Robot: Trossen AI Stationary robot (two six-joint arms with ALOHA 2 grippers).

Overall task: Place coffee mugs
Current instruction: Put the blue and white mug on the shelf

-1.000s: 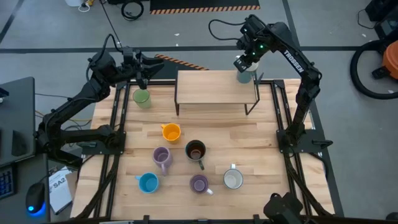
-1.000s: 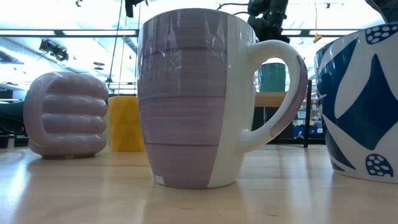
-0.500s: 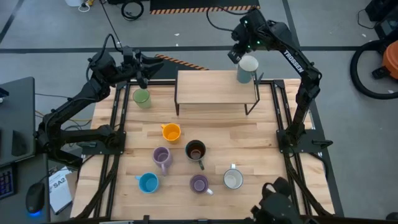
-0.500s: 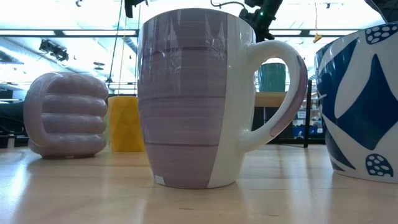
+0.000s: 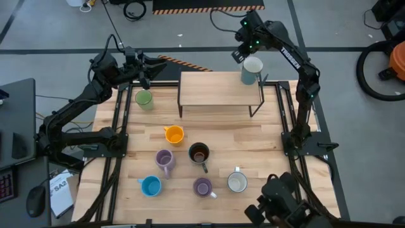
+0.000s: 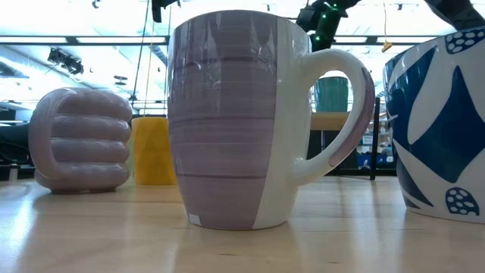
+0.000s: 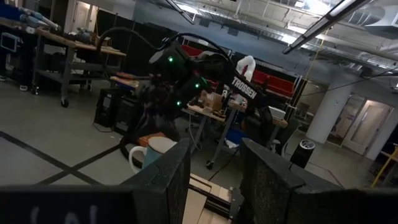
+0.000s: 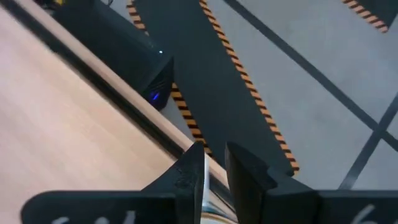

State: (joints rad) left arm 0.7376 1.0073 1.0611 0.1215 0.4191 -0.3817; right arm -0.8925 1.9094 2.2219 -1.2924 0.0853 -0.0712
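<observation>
**One mug on the shelf, seven to go**

Pale butcher-block wood makes up the surface (image 5: 266, 136), with a low wooden shelf on thin black legs (image 5: 218, 88) at its far edge. On that shelf's right end stands a teal mug with a white inside (image 5: 251, 69), upright and free of any grip.

The right tool (image 5: 239, 54) hangs just beyond that mug, over the floor's striped tape; its wrist view shows the fingers (image 8: 189, 177) nearly together with a narrow gap and the mug's handle between them. The left tool (image 5: 147, 65), fingers apart and empty, waits above a green mug (image 5: 144, 99) at the surface's far left.

Six mugs sit unplaced nearer the front: an orange one (image 5: 174, 134), a dark brown-black one (image 5: 199, 153), a lilac one, a blue one (image 5: 150, 185), a second lilac one (image 5: 202, 187) and a white one (image 5: 236, 182).

Judging by this, the job is barely begun (assuming the shelf is the goal).
</observation>
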